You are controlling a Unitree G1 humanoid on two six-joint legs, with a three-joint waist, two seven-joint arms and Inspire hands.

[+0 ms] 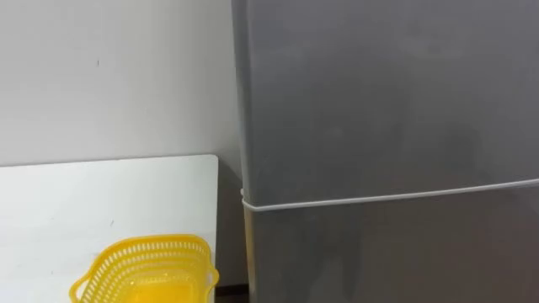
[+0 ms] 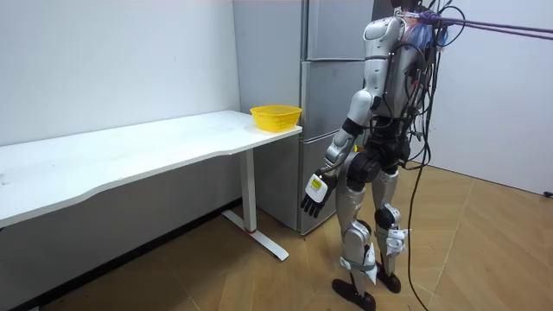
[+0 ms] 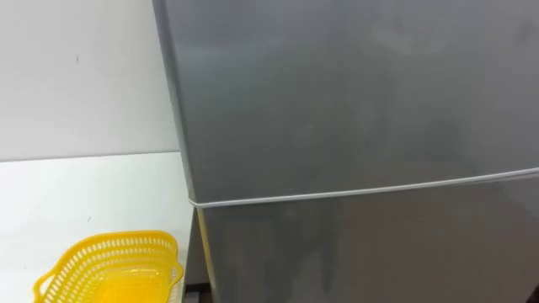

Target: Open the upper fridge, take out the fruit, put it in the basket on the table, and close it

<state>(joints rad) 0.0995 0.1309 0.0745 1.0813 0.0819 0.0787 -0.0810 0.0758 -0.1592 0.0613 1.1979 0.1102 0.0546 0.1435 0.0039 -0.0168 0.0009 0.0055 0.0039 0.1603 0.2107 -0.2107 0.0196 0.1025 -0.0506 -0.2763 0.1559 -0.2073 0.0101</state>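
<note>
While I stand facing the shut upper fridge door (image 1: pixel 387 93), left hand (image 2: pixel 315 192) hangs at thigh, fingers loose, empty, well below it; yellow basket (image 1: pixel 147 269) on table (image 1: pixel 84 194).

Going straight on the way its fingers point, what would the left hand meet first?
Probably the wooden floor: the left hand hangs open, fingers pointing down, with nothing showing beneath it; depth is unclear.

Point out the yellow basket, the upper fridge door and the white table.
yellow basket (image 1: pixel 108 271): left eye view, on its latticed side wall.
upper fridge door (image 1: pixel 379 93): left eye view, middle of its face.
white table (image 1: pixel 101 194): left eye view, bare top behind the basket.
</note>
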